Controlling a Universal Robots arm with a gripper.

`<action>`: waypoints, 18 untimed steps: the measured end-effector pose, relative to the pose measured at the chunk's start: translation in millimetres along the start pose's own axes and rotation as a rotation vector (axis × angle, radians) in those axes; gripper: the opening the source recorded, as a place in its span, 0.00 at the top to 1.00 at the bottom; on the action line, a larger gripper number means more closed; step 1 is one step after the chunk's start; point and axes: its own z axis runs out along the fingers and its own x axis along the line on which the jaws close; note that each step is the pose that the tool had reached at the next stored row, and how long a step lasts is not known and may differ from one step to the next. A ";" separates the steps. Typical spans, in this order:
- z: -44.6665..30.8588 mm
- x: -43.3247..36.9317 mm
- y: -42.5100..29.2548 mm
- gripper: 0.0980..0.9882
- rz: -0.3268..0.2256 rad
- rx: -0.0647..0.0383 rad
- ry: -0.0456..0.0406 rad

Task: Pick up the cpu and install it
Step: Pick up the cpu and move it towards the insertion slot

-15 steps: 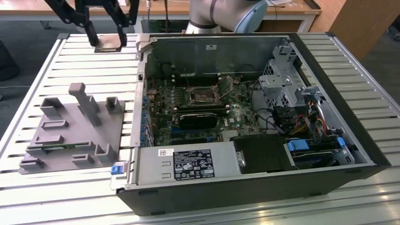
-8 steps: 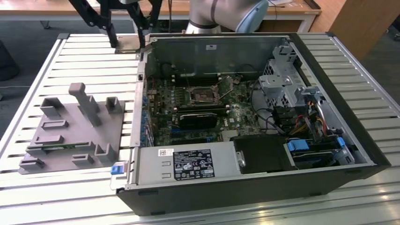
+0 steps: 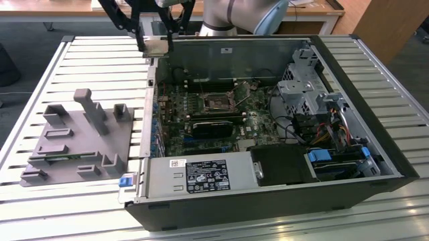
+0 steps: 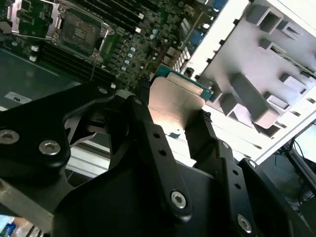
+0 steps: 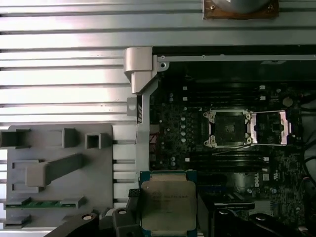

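Tool of mine grasps the cpu by two opposite edges, held flat above the computer case's left wall (to clear it, I judge); the socket lies open.

The arm holds its claw raised, pointing down, clamped on the cpu.

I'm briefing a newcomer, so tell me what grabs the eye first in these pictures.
The cpu stands out first, clamped flat in the black tool above the edge of the open computer case. Inside, the motherboard socket sits mid-board with its metal frame swung open. At the exterior view's left, the grey tray lies on the slatted table beside the case.
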 end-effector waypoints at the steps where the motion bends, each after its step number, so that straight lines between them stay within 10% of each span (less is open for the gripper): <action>1: 4.2 -15.5 4.5 0.51 0.000 0.000 -0.0001; 18: 21.5 -84.4 23.8 0.51 0.000 0.000 -0.0001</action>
